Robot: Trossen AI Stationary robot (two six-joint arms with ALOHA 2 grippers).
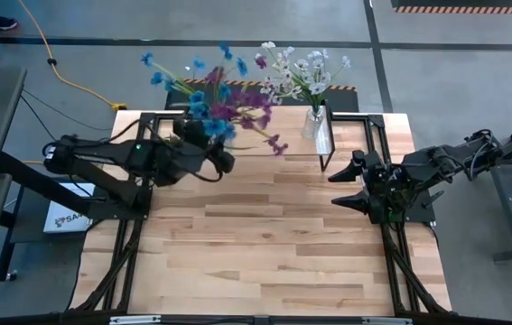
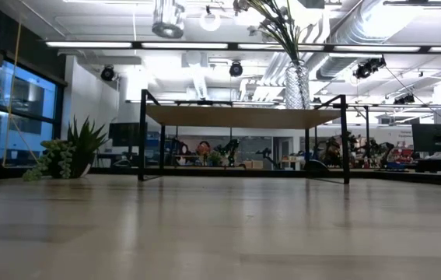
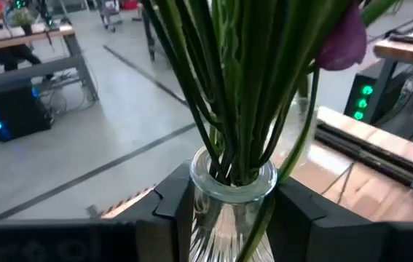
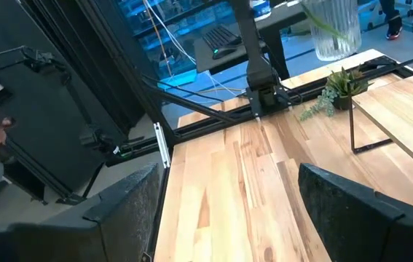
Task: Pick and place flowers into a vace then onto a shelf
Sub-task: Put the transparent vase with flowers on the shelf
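One vase [image 1: 313,123] of white flowers [image 1: 302,70] is already standing on the shelf [image 1: 346,135]; the left gripper [image 3: 228,211] is clasping a second, blue-purple bunch's vase [image 3: 231,211], seemingly off the worktop [image 1: 265,235], while the right gripper [image 1: 350,185] is waiting, spread wide.

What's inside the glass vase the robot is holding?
Green stems crowd into the neck of the ribbed glass vase, which the left gripper clamps. Their blue and purple flowers spread above. The vase's bottom is hidden, so where the stems end cannot be seen.
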